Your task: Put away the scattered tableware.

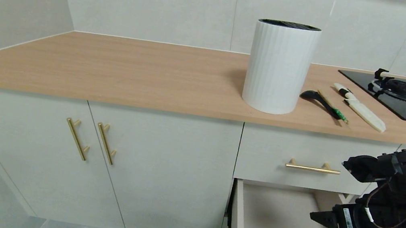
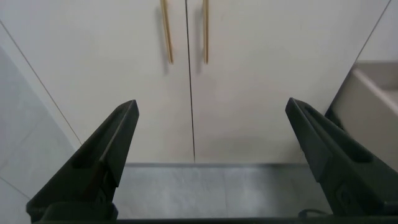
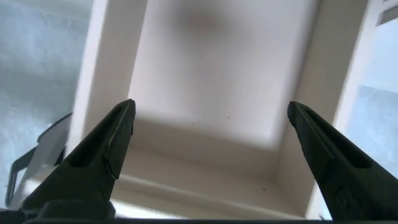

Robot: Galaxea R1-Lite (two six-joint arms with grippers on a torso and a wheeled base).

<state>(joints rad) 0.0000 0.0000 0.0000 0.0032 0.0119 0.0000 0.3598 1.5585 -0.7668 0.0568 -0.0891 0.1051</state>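
On the wooden counter a tall white ribbed holder stands upright. Just to its right lie a black spoon, a thin green-tipped stick and a white knife. Below them a lower drawer is pulled out with nothing inside. My right gripper hangs open over this drawer; the right wrist view looks between the open gripper down onto the bare drawer floor. My left gripper is open and holds nothing, low in front of the cabinet doors.
A black gas hob takes up the counter's far right. The upper drawer with its gold handle is shut. Two cabinet doors with gold handles stand to the left. Walls close off the back and left.
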